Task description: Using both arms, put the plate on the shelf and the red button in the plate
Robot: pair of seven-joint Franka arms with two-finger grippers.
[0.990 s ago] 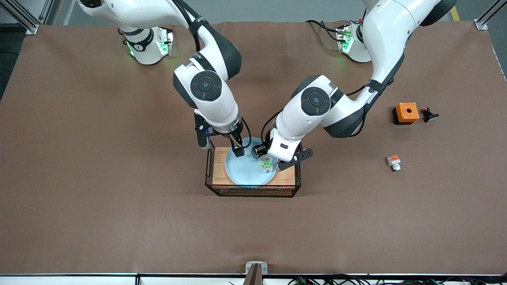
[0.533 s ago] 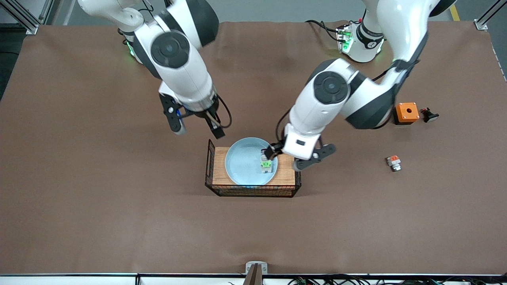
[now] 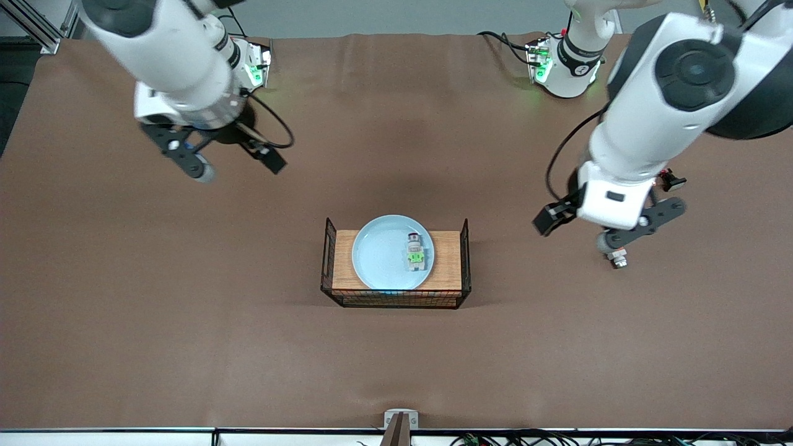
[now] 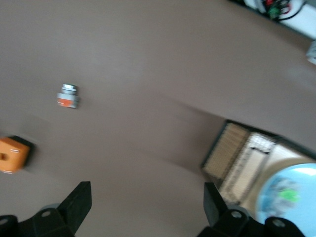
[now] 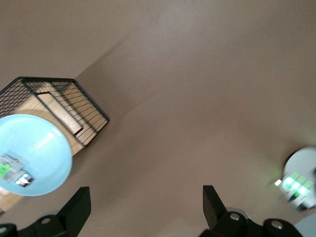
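Observation:
The pale blue plate (image 3: 384, 254) lies on the wooden board (image 3: 447, 263) inside the wire basket (image 3: 396, 301). On the plate, toward the left arm's end, rests the red button (image 3: 416, 253), a small white module with a green tab. My left gripper (image 3: 576, 233) hangs open and empty over the table toward the left arm's end. My right gripper (image 3: 235, 166) is open and empty over the table toward the right arm's end. The left wrist view catches the plate (image 4: 291, 197) and basket (image 4: 237, 158). In the right wrist view, the plate (image 5: 39, 148) carries the button (image 5: 12, 170).
A white module with an orange tab (image 3: 617, 259) lies under the left gripper; the left wrist view shows that module (image 4: 67, 96) and an orange box (image 4: 12, 154). A black cap piece (image 3: 672, 181) sits beside the left arm. The right arm's base (image 5: 298, 182) glows green.
The left gripper opened and left the button on the plate. Both arms rose and swung away from the basket, each toward its own end of the table.

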